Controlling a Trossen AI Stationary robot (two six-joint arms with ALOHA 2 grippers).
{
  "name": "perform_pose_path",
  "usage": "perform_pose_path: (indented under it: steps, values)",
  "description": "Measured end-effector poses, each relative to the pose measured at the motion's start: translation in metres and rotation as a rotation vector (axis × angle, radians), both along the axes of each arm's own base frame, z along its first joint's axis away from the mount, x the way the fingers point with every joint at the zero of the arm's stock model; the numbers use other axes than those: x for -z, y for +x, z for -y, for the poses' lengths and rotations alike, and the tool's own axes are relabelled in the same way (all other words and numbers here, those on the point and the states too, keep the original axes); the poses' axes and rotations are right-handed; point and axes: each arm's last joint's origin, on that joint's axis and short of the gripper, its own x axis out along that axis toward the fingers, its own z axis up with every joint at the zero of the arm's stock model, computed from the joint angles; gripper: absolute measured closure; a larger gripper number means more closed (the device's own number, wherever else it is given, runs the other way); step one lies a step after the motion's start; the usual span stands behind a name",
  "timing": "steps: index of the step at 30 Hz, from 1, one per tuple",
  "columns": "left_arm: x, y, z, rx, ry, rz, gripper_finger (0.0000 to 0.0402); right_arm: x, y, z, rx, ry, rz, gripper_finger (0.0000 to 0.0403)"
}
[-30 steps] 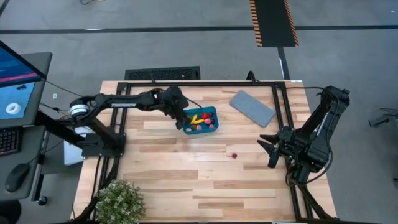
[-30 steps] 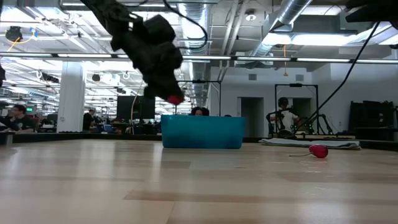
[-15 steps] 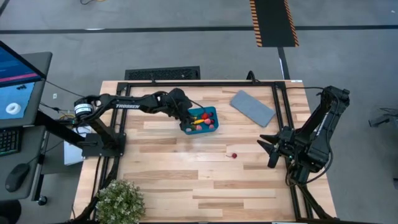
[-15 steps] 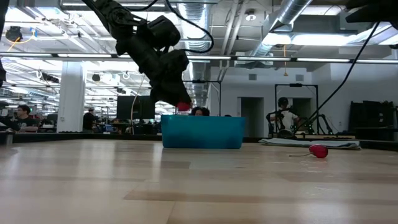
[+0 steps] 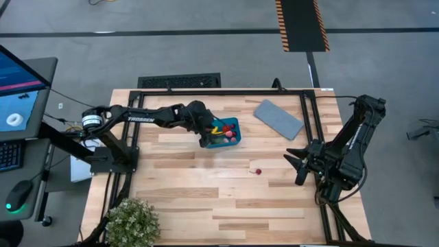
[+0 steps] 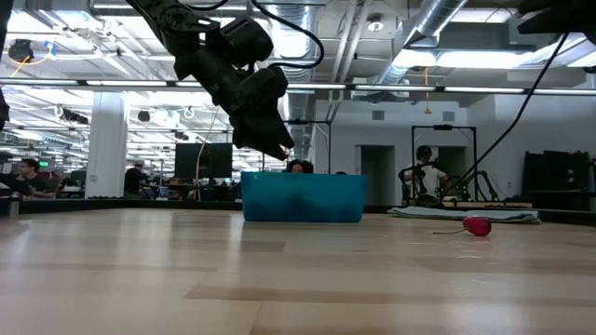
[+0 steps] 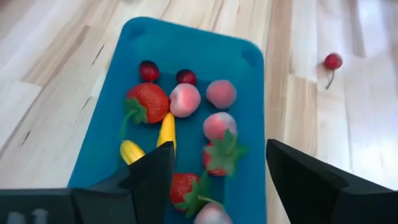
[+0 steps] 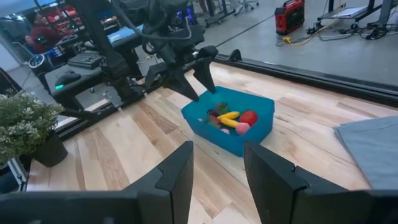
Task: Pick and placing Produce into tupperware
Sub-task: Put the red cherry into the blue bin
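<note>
The teal tupperware [image 5: 221, 132] stands on the table left of centre, at the far side. It holds several pieces of produce: strawberries [image 7: 148, 102], pink round fruits [image 7: 185, 99] and yellow pieces [image 7: 165, 127]. My left gripper [image 7: 217, 149] hovers open just above the tupperware's left end, its fingers slanting down and holding nothing. One red cherry [image 5: 258, 171] lies loose on the wood, nearer and to the right. My right gripper [image 8: 217, 149] waits open at the table's right edge.
A folded grey cloth [image 5: 278, 118] lies at the far right. A leafy potted plant [image 5: 130, 221] stands at the near left corner. Black frame rails run along the table's edges. Bare wood lies between the tupperware and the near edge.
My left gripper has moved toward the table's right edge until it is over the tupperware, sinking a little. Its fingers have opened and let go of the red piece they carried. That piece is gone from its tips.
</note>
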Motion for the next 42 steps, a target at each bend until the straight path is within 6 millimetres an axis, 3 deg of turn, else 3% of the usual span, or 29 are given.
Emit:
perform_pose_path:
  steps: [5,14,26,29,32,42]
  values:
    - [-0.017,0.001,0.019,0.051,-0.012,0.078,0.0157,0.001,0.007,-0.002,0.009,0.016,-0.036,0.024]
    - [-0.061,-0.007,0.065,0.128,0.024,0.232,0.0157,0.007,0.037,0.003,-0.013,0.05,-0.35,0.0239]
    - [-0.099,-0.052,0.091,0.122,0.054,0.326,0.0157,0.006,0.101,0.04,-0.191,0.109,-0.526,0.024]
    - [-0.097,-0.073,0.094,0.08,0.046,0.357,0.0157,0.012,0.106,0.051,-0.236,0.157,-0.587,0.024]
    - [-0.091,-0.095,0.098,0.062,0.011,0.413,0.0157,0.033,0.106,0.056,-0.292,0.187,-0.693,0.0239]
    - [-0.089,-0.143,0.112,0.089,-0.103,0.634,0.0157,0.055,0.116,0.041,-0.45,0.15,-0.742,0.0223]
